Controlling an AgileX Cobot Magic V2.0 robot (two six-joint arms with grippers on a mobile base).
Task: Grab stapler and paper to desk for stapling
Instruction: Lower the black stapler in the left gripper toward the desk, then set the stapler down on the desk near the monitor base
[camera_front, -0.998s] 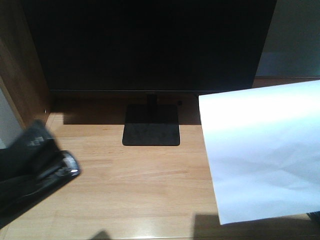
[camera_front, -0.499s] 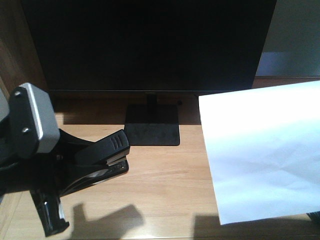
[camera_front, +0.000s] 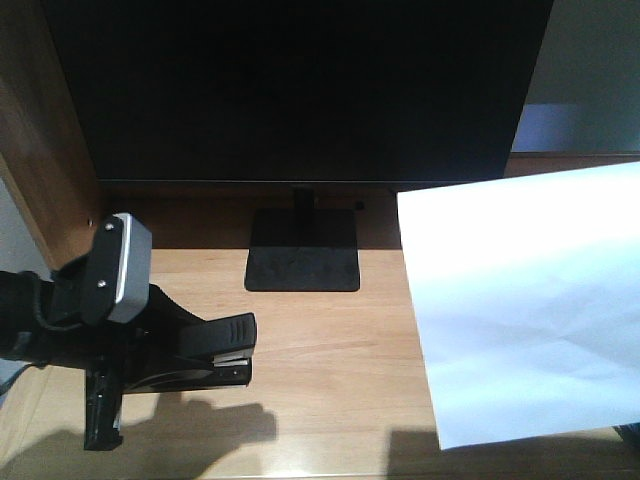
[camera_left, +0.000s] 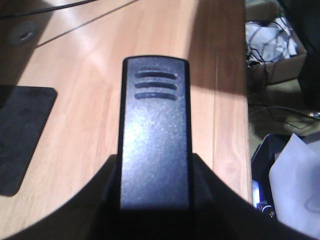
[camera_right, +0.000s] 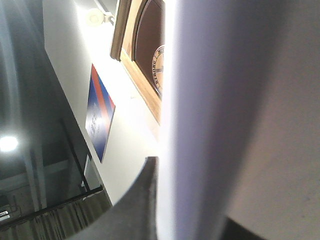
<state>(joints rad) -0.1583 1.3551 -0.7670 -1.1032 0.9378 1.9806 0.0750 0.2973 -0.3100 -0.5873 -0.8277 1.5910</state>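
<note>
The stapler (camera_front: 215, 345) has dropped to the lower left, clamped in the left tool (camera_front: 140, 365) well above the counter (camera_front: 330, 370). The paper (camera_front: 520, 310) hasn't moved at right, pinched by the right tool (camera_right: 205, 220); it's still held in the air.

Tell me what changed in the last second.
The left gripper, shut on the stapler, swung in from the lower-left edge over the desk, then dipped and levelled the stapler. The paper and monitor stand stayed put.

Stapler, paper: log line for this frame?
left gripper: shut on stapler, over desk | right gripper: shut on paper | stapling: not started
</note>
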